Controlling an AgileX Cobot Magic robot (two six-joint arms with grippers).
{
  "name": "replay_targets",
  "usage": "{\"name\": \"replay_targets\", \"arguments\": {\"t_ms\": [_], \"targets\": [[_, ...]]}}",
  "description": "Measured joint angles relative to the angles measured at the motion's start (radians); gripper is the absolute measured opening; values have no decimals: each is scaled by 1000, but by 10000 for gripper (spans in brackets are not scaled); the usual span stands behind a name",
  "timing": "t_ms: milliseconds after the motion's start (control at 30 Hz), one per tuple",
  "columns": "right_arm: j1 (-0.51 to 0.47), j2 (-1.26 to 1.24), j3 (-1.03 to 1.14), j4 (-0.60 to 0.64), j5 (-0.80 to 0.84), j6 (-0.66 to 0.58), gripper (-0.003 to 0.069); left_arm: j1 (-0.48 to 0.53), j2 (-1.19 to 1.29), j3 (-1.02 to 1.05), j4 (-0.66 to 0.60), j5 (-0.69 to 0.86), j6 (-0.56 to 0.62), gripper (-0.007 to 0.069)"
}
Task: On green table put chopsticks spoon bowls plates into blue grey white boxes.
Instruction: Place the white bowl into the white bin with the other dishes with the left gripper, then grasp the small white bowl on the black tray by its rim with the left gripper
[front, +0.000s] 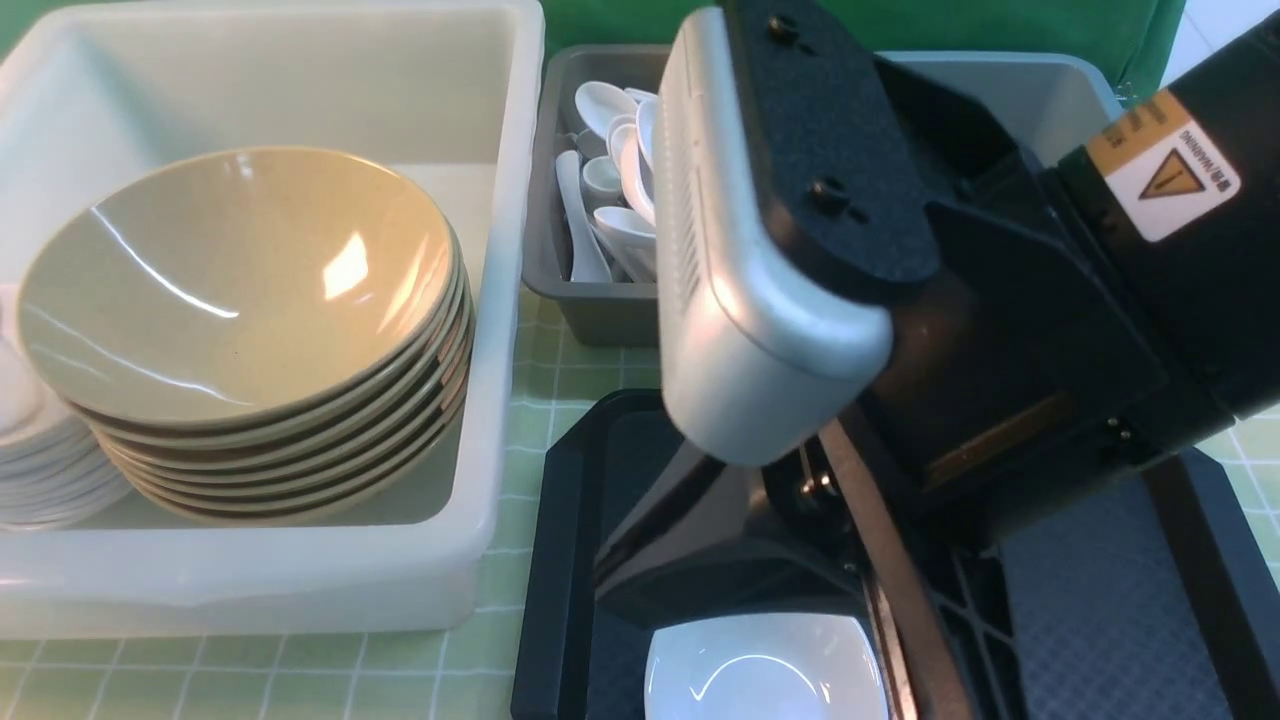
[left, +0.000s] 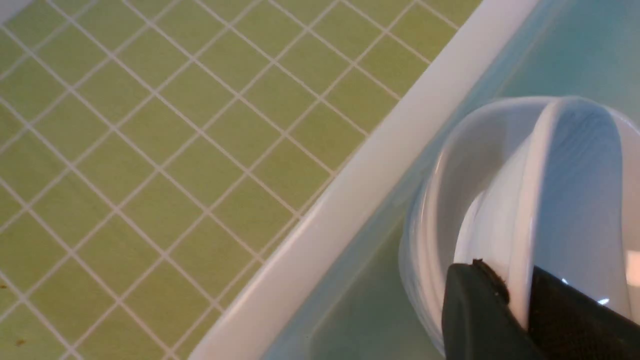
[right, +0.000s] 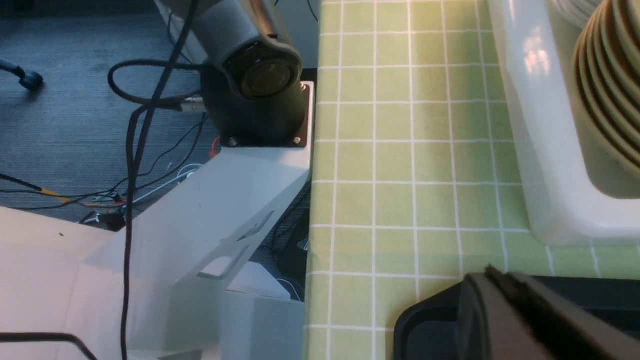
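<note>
My left gripper (left: 520, 285) is shut on the rim of a white plate (left: 575, 190). It holds the plate tilted over the stack of plates (left: 430, 225) inside the white box (left: 360, 190). That stack (front: 40, 470) sits beside several stacked tan bowls (front: 240, 290) in the white box (front: 250, 590). My right gripper (right: 492, 275) is shut with nothing between its fingers, above a corner of the black tray (right: 425, 320). One white plate (front: 765, 670) lies on the tray just below the right gripper (front: 890, 610). The chopsticks are out of view.
The grey box (front: 600, 310) behind the tray holds plain white spoons (front: 610, 170). The blue box (front: 1040, 100) stands behind my right arm, mostly hidden by it. Green table (left: 150, 150) shows around the boxes. The table's front edge and the robot's base (right: 260, 100) are close by.
</note>
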Motion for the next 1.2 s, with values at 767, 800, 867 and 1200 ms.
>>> {"name": "replay_targets", "arguments": {"t_ms": [767,800,867,1200], "targets": [[0,0,5,0,-111,121,47,-33,66,0,-11,94,-75,647],[0,0,12,0,-139,140,47,-33,60,0,-9,106,-66,657],[0,0,36,1,-199,171,47,-35,43,0,-3,126,-28,663],[-4,1,139,16,-351,214,47,-35,-18,-128,23,314,12,663]]}}
